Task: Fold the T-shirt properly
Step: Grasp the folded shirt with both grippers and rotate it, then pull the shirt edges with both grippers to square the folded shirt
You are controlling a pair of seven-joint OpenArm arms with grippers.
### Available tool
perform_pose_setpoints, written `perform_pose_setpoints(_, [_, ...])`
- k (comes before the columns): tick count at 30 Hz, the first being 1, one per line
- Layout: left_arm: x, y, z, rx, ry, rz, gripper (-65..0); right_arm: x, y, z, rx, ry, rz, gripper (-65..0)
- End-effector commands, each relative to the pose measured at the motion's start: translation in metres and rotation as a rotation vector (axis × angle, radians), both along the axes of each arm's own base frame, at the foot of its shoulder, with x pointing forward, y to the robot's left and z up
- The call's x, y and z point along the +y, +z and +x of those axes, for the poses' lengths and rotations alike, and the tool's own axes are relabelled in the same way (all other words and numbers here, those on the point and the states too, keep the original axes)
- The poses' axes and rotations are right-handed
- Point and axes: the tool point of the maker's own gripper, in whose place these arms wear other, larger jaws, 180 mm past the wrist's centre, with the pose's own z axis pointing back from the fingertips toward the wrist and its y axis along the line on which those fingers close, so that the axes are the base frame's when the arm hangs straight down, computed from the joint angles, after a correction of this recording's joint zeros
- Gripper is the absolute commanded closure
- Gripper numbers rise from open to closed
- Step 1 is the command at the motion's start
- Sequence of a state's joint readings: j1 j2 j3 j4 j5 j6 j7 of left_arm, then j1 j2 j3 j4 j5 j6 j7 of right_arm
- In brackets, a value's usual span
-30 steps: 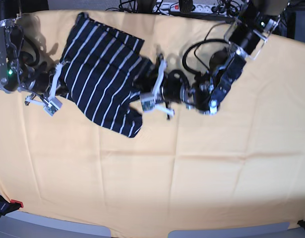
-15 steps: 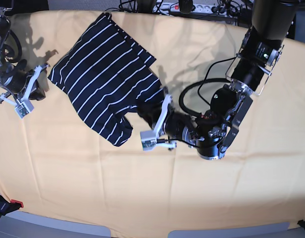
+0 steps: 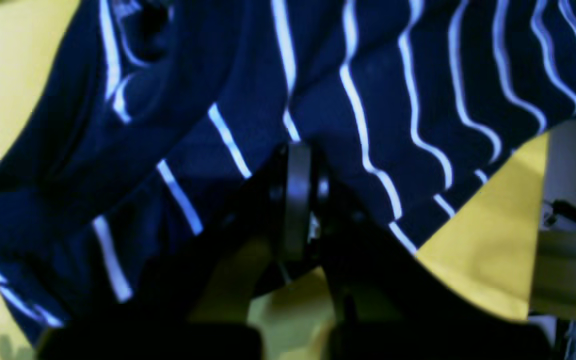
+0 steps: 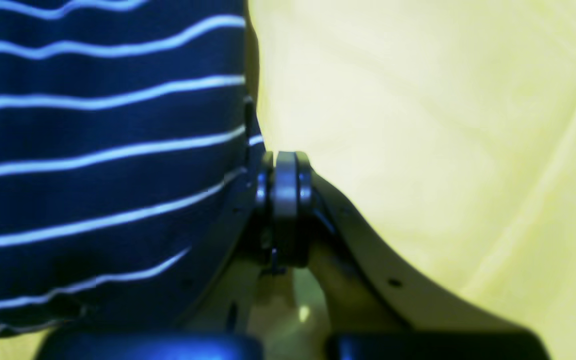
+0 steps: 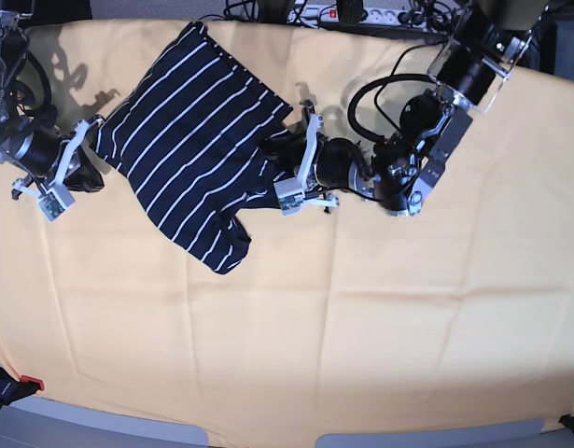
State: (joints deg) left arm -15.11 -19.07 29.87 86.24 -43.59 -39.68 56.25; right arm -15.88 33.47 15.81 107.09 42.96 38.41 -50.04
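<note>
Since half a second ago: left gripper [image 5: 279,166] drew back upward | both pincers, right gripper [image 5: 92,133] included, clamped on T-shirt [image 5: 195,131] edges | shirt stretched over yellow cloth [image 5: 361,317] | no fold yet; folding remains.

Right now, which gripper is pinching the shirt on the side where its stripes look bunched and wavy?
The left gripper, on the T-shirt's crumpled side. The right gripper holds the opposite edge, where stripes run straight.

Black arms, white brackets, looping cables.
</note>
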Motion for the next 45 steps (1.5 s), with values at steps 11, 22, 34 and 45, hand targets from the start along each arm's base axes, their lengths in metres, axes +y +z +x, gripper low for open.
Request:
perform_pose_setpoints(11, [0.026, -0.021, -0.034, 0.027, -0.105, 0.231, 0.0, -0.003, 0.014, 0.007, -0.044, 0.008, -0.007, 0.0])
perform_pose_setpoints(22, [0.077, -0.010, -0.041, -0.041, -0.099, 0.347, 0.0, -0.019, 0.003, 0.004, -0.015, -0.010, -0.116, 0.0])
perform_pose_setpoints(34, [0.044, 0.055, -0.114, 0.000, -0.277, 0.024, 0.0, -0.019, -0.010, 0.003, 0.002, -0.042, -0.064, 0.0])
perform_pose_setpoints(45, [0.026, 0.034, -0.109, -0.132, -0.194, 0.035, 0.0, -0.030, -0.034, 0.000, 0.081, -0.065, -0.048, 0.0])
